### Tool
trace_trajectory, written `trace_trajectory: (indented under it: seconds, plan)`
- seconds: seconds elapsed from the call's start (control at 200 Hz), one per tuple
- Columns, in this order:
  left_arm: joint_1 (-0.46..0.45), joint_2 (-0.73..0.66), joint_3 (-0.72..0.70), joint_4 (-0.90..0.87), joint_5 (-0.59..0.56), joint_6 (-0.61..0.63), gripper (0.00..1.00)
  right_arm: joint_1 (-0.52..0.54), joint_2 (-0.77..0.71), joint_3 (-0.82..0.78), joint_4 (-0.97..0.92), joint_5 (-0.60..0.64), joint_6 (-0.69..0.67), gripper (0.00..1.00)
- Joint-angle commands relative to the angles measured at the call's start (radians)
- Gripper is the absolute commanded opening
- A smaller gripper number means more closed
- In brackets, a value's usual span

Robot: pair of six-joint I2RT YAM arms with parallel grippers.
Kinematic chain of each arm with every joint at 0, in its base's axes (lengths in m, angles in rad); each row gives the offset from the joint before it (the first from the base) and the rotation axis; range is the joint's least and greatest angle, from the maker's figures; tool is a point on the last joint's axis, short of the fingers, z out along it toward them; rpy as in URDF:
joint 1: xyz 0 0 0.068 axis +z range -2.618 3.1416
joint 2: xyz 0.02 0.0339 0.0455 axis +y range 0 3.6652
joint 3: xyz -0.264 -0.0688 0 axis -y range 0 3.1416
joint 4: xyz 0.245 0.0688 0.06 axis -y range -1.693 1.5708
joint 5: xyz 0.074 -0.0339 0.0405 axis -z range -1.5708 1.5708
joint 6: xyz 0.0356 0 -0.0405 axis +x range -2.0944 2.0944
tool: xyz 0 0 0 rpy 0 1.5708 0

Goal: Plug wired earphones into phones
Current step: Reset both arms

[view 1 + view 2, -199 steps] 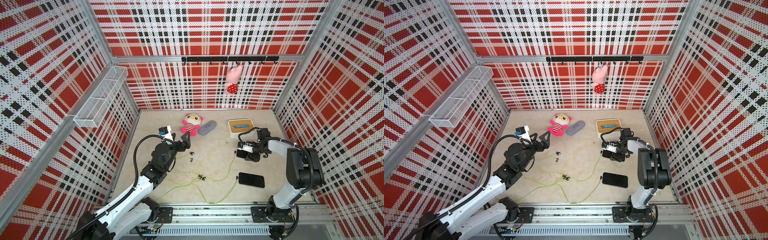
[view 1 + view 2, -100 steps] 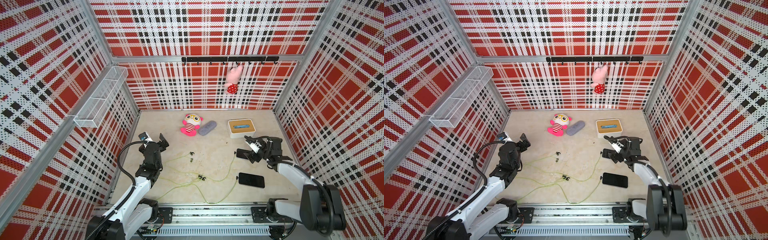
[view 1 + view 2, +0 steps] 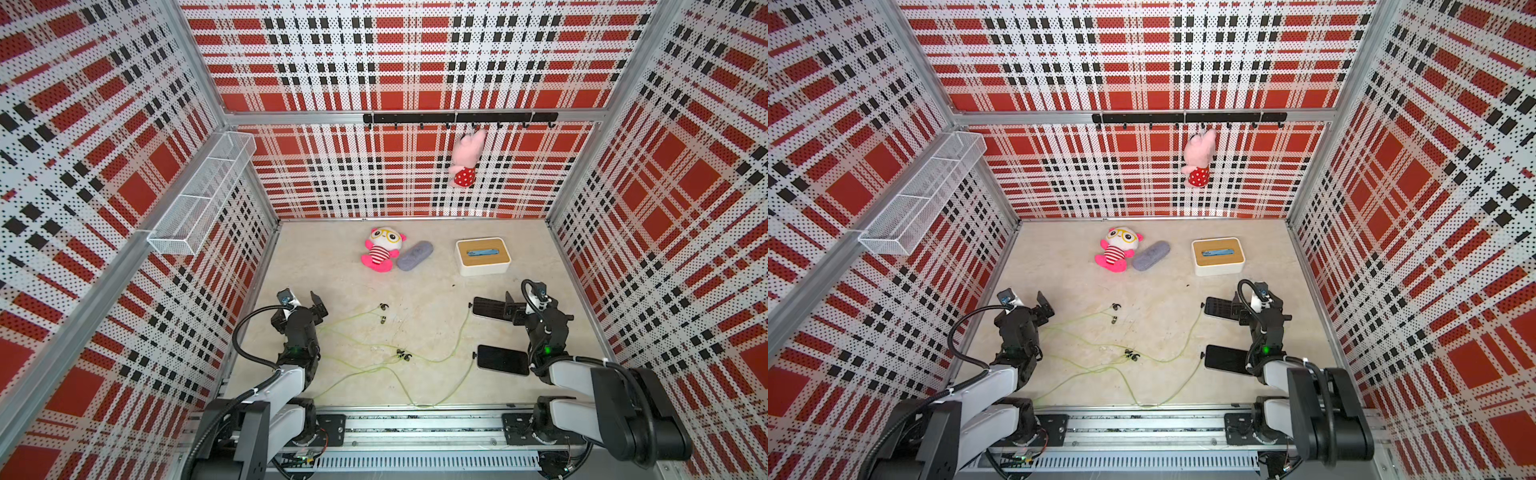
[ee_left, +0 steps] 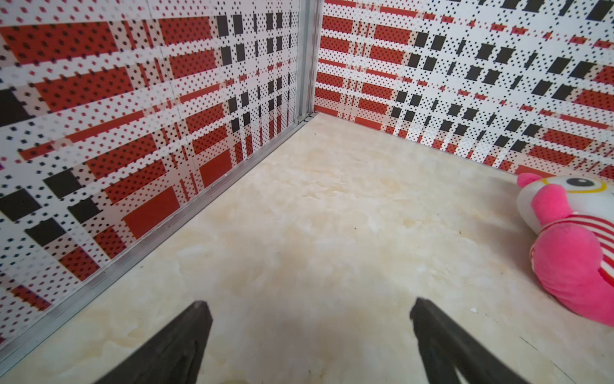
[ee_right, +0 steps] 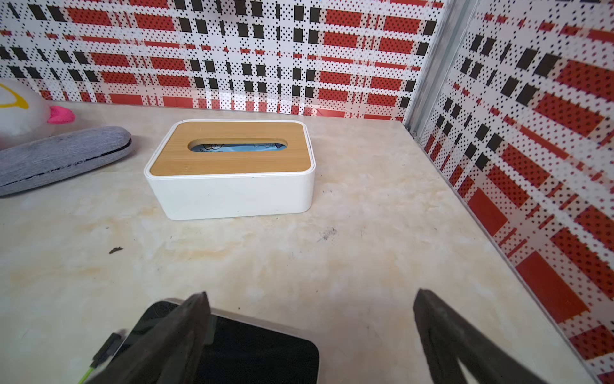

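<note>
Two black phones lie at the right in both top views: a far phone [image 3: 486, 306] [image 3: 1219, 306] and a near phone [image 3: 500, 359] [image 3: 1225, 359]. Pale yellow-green earphones trail across the floor: one cable [image 3: 458, 345] runs to the far phone's left end, another [image 3: 459, 384] to the near phone's left end. Black earbuds [image 3: 382, 308] lie mid-floor. My right gripper [image 3: 512, 311] [image 5: 310, 296] hangs open over the far phone's [image 5: 252, 349] right end, holding nothing. A black plug [image 5: 108, 345] sits at that phone's other end. My left gripper [image 3: 318, 304] [image 4: 309, 304] is open over bare floor near the left wall.
A pink plush toy [image 3: 380, 249], a grey oval case [image 3: 414, 255] and a white tissue box with a wooden lid [image 3: 482, 255] stand at the back. Another pink plush [image 3: 465, 160] hangs from the hook rail. A wire basket [image 3: 203, 195] juts from the left wall.
Both arms have pulled back toward the front. The left gripper has left the plush toy's side for the left wall. The right gripper has drawn off the far phone toward its right end.
</note>
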Motion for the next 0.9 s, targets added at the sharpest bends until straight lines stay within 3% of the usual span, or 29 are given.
trace_trajectory:
  seconds: [0.0,0.095,0.165,0.291,0.361,0.411,0.481,0.596,0.706,0.897]
  plan:
    - [0.029,0.085,0.025,0.254,0.079,0.078,0.98,-0.001,0.128,0.018,0.333,-0.041,0.044,1.00]
    - [0.071,0.175,0.034,0.395,0.175,0.072,0.98,0.006,0.235,0.056,0.379,-0.027,0.044,1.00]
    - [0.102,0.250,0.040,0.500,0.245,0.065,0.98,0.007,0.184,0.114,0.177,0.008,0.055,1.00]
    - [0.105,0.355,0.077,0.565,0.336,0.090,0.98,0.017,0.192,0.178,0.059,0.030,0.046,1.00]
    - [0.065,0.405,0.074,0.582,0.289,0.132,0.98,0.031,0.209,0.176,0.102,0.058,0.034,1.00]
    - [0.049,0.452,0.052,0.719,0.269,0.143,0.98,0.033,0.199,0.182,0.067,0.057,0.037,1.00]
    - [0.049,0.419,0.072,0.605,0.260,0.140,0.98,0.035,0.207,0.180,0.087,0.062,0.032,1.00]
    - [0.050,0.438,0.065,0.659,0.268,0.136,0.98,0.035,0.201,0.177,0.086,0.060,0.032,1.00]
    - [0.012,0.436,0.065,0.663,0.169,0.156,0.98,0.036,0.202,0.173,0.092,0.060,0.033,1.00]
    - [0.011,0.436,0.063,0.667,0.171,0.157,0.98,0.036,0.204,0.174,0.093,0.059,0.033,1.00]
